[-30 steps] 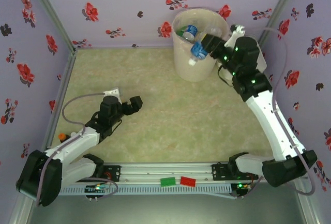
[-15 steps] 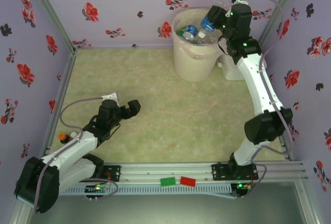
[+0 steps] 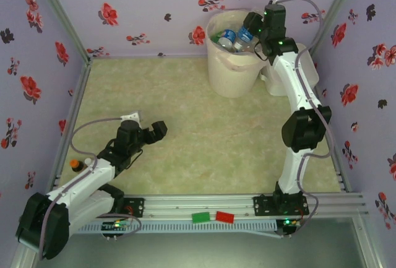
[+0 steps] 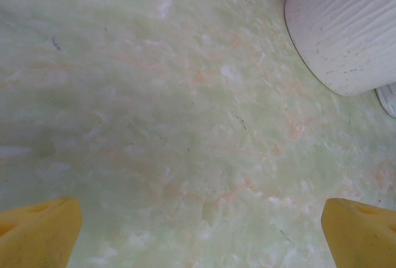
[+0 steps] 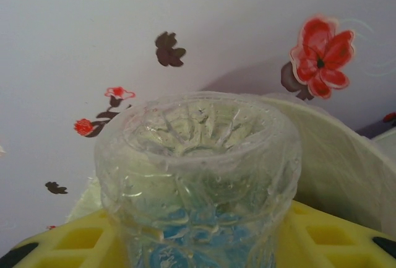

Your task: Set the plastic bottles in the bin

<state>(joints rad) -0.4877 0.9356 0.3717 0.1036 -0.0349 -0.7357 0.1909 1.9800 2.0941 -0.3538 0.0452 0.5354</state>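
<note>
Clamped on 1 bottle (image 3: 244,36) above the bin (image 3: 230,77), the right gripper (image 3: 252,28) may bounce it off heaped bottles (image 3: 224,38) and out; left gripper (image 4: 201,218) gapes.

1 overhead, 2 wrist close-ups, bin (image 3: 232,76) (image 4: 346,33) shared

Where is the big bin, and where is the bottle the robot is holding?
bin (image 3: 230,81), top external view, on its cream outer wall.
bottle (image 5: 198,135), right wrist view, on its clear ribbed bottom end.
</note>
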